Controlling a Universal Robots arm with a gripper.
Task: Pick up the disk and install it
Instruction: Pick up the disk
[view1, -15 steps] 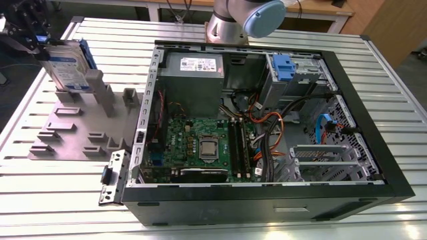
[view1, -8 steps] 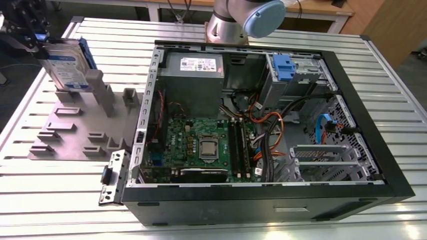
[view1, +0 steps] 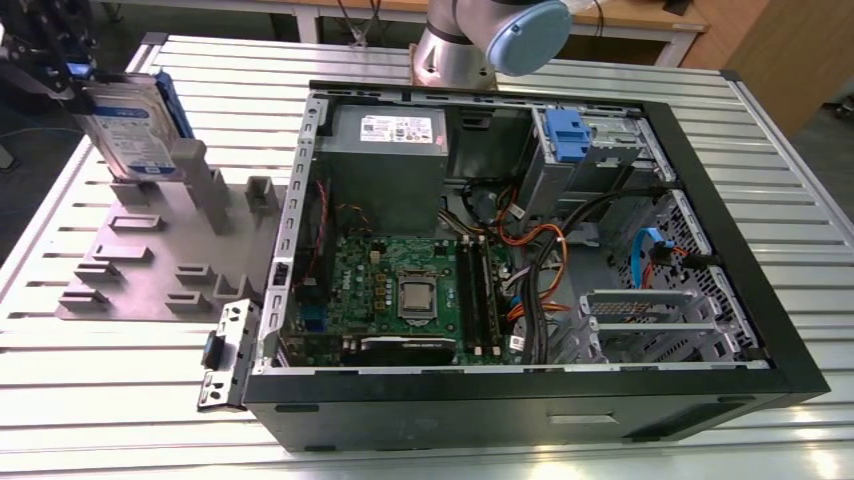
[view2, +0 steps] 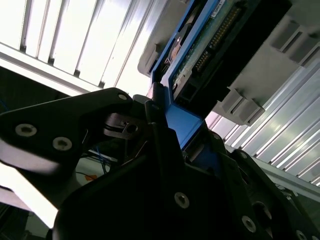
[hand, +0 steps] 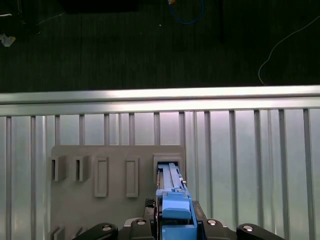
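A slatted metal table (view1: 761, 140) is carrying everything. An open computer case (view1: 507, 410) is lying on its side across the middle and the exterior view's right, its boards and cables showing. A grey fixture plate (view1: 147, 270) is sitting just beside the case, on the exterior view's left. The disk (view1: 127, 130) is standing upright at the far end of that plate, its lower end at one of the slots. A grey post is hiding whether it is seated or just clear. The gripper (view1: 70, 78) is clamping the disk's upper edge, its fingers (view2: 162, 140) pressing on the blue carrier frame. By my judgement the pick-up is the step in hand and installing is not begun. The next move is calling for a straight pull along the slot, without tilting, before any travel over the case wall.
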